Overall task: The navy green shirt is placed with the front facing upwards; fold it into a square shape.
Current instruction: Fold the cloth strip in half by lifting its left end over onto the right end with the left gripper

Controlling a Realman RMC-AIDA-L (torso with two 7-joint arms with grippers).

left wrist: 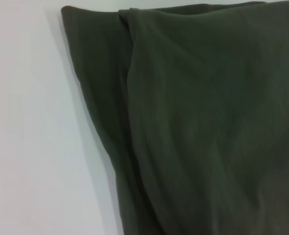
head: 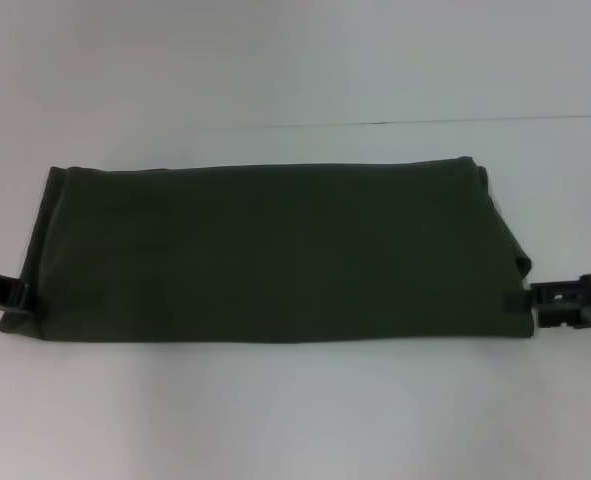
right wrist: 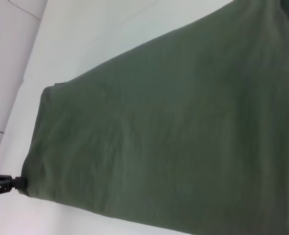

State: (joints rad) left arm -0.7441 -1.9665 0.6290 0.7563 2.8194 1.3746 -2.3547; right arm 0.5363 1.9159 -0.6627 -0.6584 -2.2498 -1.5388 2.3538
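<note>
Shirt: navy green shirt (head: 275, 250), dark olive cotton knit, matte and soft, folded into a long horizontal band on the white table (head: 295, 410); plain green face upward, no lettering showing; outline roughly rectangular, wider than deep, near edge straight, far edge straight with a slight rise toward the right end; right end shows stacked layers stepping back at a slant, with a loose fold of cloth bulging just past the upper right corner; left end narrows a little toward the far corner; surface mostly smooth, with faint shallow creases; left wrist view shows layered fabric (left wrist: 208, 127), an underlying layer protruding beyond the top layer along one edge, a rounded corner, and soft diagonal ripples; right wrist view shows the long band (right wrist: 173, 142) running lengthwise, even weave, gentle wrinkles; left gripper (head: 17, 296), black, at the shirt's left end near its front corner, touching the cloth edge; right gripper (head: 520, 298), black and blocky, at the shirt's right end near its front corner, fingertip against the hem; left claw pinching the cloth; whether the right claw is spread or pinching, cannot tell.
</note>
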